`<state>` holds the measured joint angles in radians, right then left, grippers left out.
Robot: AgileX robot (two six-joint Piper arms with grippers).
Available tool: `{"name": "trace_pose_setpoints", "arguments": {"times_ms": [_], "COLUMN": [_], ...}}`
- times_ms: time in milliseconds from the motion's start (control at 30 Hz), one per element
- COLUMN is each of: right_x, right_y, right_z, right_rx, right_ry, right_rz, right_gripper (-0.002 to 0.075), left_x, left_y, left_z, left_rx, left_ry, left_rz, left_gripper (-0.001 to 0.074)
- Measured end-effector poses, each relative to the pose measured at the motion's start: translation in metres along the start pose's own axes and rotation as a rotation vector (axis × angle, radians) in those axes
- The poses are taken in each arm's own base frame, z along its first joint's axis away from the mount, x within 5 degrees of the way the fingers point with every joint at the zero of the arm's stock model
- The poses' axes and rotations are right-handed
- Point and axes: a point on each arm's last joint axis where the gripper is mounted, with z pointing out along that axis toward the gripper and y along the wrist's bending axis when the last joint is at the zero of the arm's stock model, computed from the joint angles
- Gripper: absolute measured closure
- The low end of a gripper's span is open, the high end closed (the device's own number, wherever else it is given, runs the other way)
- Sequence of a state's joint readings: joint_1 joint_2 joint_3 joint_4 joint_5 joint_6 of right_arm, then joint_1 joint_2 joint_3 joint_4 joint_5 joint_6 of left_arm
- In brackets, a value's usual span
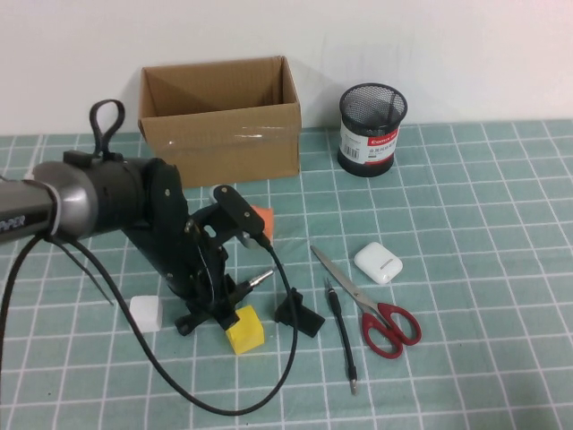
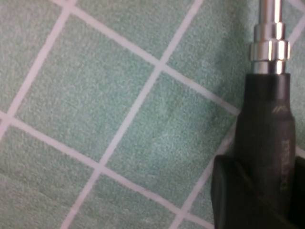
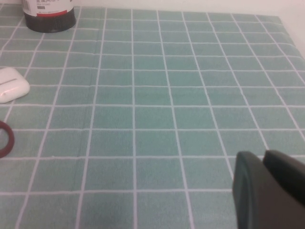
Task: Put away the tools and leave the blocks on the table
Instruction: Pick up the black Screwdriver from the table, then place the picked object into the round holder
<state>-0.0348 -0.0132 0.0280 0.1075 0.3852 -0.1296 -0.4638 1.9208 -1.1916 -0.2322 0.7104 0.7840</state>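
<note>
Meanwhile left gripper [image 1: 215, 300] fingers clamp thick screwdriver [image 2: 269, 138] near yellow cube; right gripper [image 3: 269, 191] shut, empty.

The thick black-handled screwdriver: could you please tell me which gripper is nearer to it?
Left. The left gripper is down at the thick black-handled screwdriver; the right gripper is off to the right, outside the high view.

Looks like a robot lab test bench: green grid-marked table [image 1: 501, 179] against a bare white wall [image 1: 430, 45], staged props only, e.g. an open cardboard box [image 1: 220, 121], a mesh pen cup [image 1: 372, 130], and a cabled robot arm [image 1: 107, 202] over it.
</note>
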Motion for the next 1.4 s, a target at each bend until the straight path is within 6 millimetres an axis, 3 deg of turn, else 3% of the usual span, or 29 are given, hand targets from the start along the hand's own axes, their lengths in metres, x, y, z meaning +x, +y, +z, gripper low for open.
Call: {"name": "trace_pose_setpoints", "arguments": {"times_ms": [233,567,800,1200,1400], "right_x": [0.000,0.000,0.000,0.000,0.000], "right_y": [0.000,0.000,0.000,0.000,0.000], "right_z": [0.000,0.000,0.000,0.000,0.000], "right_rx": [0.000,0.000,0.000,0.000,0.000], "right_ry": [0.000,0.000,0.000,0.000,0.000], "right_rz": [0.000,0.000,0.000,0.000,0.000], "right_gripper": [0.0733,0.0733,0.0734,0.0733,0.0733], "left_x": [-0.006,-0.017,-0.018,-0.019,-0.026], "left_y": [-0.007,-0.025,-0.039,-0.048,-0.078], "left_z": [-0.011,-0.112,-0.153,-0.161,-0.154], "left_rx": [-0.019,-0.134,-0.181,-0.177,-0.314], "left_ry": [-0.002,-0.278,-0.423,-0.475,-0.754], "left_rz": [-0.018,-0.084,-0.067,-0.066,-0.046], "left_gripper": [0.0563,0.0563,0.0563,0.0563,0.0563]}}
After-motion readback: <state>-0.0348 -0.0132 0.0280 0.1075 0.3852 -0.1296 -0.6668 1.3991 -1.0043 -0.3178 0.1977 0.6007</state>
